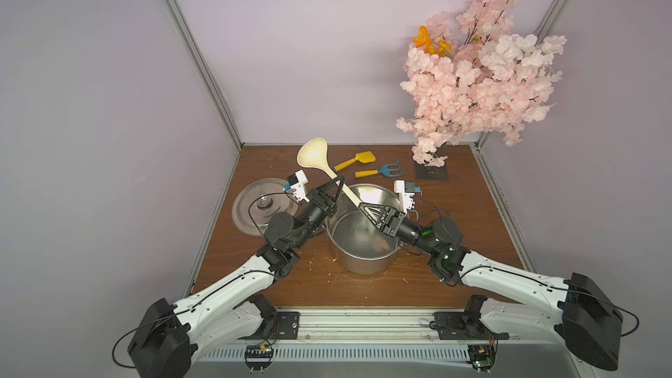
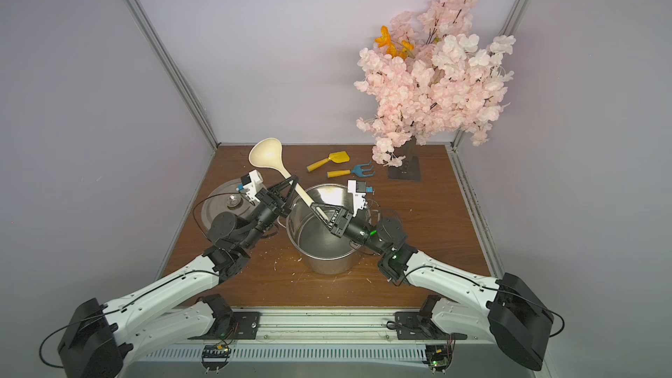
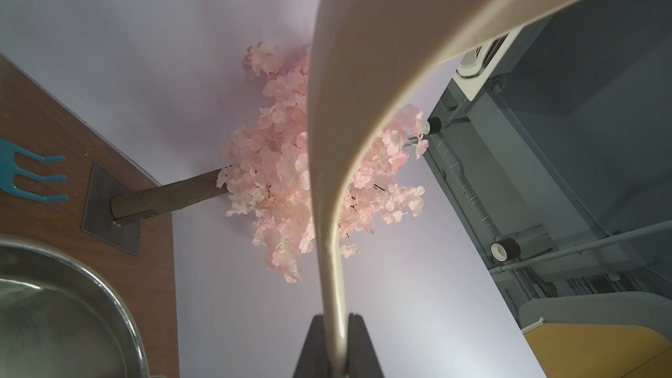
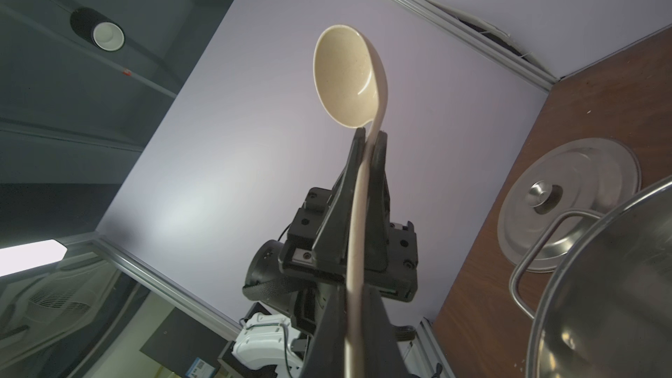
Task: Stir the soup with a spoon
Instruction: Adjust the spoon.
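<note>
Pale lilac walls closed in a brown wooden bench (image 1: 454, 249), with a pink blossom tree (image 1: 480, 78) rising at the upper right of both top views. Near the middle of the frame stood a large steel pot (image 1: 363, 265), its inside showing only shiny, reflecting metal.

A cream ladle (image 1: 315, 157) was held in the air on a slant. Its round bowl sat up and to the left of the pot, and its slim handle ran down to the right, ending over the pot's opening. The left end effector (image 1: 340, 180) was closed tight on the handle just below the bowl; in the left wrist view its dark fingers (image 3: 309, 350) pressed the handle from both sides. The right end effector (image 1: 362, 206) was likewise clamped shut on the handle, near its free end, above the pot's mouth. The right wrist view showed the handle running between its fingers (image 4: 327, 339) and on up to the other end effector.

Left of the pot a flat steel lid (image 1: 249, 214) lay knob up on the bench. Above the pot in the frame a yellow toy shovel (image 1: 362, 158) and, just beside it, a blue rake (image 1: 378, 172) rested on the bench.
</note>
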`<state>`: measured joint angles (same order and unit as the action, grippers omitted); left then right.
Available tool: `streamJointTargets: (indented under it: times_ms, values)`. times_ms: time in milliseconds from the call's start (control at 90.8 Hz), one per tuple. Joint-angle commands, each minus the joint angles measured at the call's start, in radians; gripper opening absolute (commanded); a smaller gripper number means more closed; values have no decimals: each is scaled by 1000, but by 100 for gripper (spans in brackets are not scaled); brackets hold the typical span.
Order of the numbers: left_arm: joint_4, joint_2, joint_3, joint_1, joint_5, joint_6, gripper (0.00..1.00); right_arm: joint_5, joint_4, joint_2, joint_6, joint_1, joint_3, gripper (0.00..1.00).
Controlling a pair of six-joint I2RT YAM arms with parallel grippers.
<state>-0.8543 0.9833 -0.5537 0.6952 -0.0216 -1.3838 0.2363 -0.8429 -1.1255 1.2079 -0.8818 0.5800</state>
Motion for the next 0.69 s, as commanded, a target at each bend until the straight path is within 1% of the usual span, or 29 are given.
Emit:
streamJointTargets:
  times_ms: [0,66,121,297,352,418,495,561,683]
  values:
    - [-20,-5,19,-10,-6,35,4,-37,-6,18,-6,-2,7,1]
    - [2,-7,18,-10,-5,37,10,-45,7,32,-11,-2,5,0]
    - [49,-13,10,-10,3,47,16,-53,27,47,-18,0,4,0]
    - [212,-68,-20,-10,42,108,41,-98,117,129,-40,20,-5,0]
    - [256,-86,-28,-10,51,133,49,-107,166,162,-46,37,-4,0]
    - [343,-110,-48,-11,58,167,57,-102,245,200,-52,67,8,0]
    - [488,-133,-90,-11,75,216,65,-82,389,242,-72,109,43,0]
    - [660,-144,-152,-12,100,276,69,-69,575,268,-104,147,100,0]
    - [1045,-118,-344,-13,187,417,72,3,915,270,-229,228,241,0]
